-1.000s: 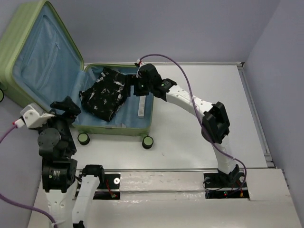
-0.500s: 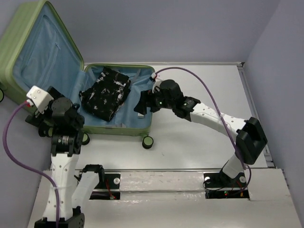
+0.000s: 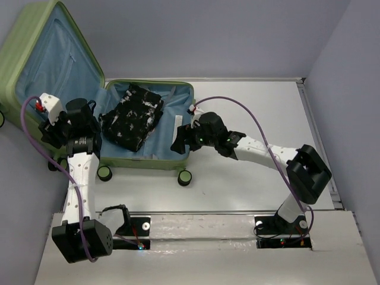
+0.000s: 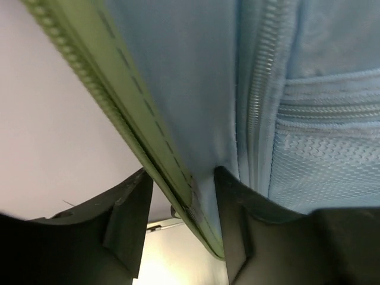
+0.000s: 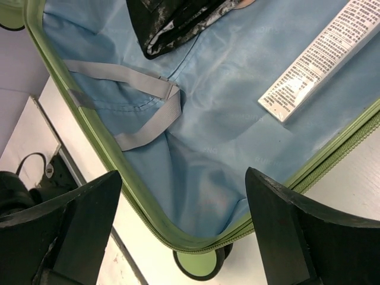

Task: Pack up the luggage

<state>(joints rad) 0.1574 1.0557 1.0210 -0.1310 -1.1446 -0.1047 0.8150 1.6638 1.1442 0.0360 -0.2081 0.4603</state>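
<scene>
While the left fingers (image 4: pixel 127 225), newly swung down, are straddling the lid rim of the luggage (image 3: pixel 47 59) open at the worktop's (image 3: pixel 249 178) far left, grip impossible to tell, the right fingers (image 5: pixel 71 231) are retreating spread and empty from the packed cloth (image 3: pixel 132 116), suggesting closing is beginning.

a white table (image 3: pixel 267 101) is stretching away to the right of the right gripper (image 3: pixel 176 141), with a thin metal strip (image 3: pixel 319 142) running along its far right edge. pale lavender walls (image 3: pixel 225 35) are rising beyond the gripper and to its right. a brighter white board (image 3: pixel 202 237) is lying on its near side. soft, even light is falling, leaving faint shadows.
</scene>
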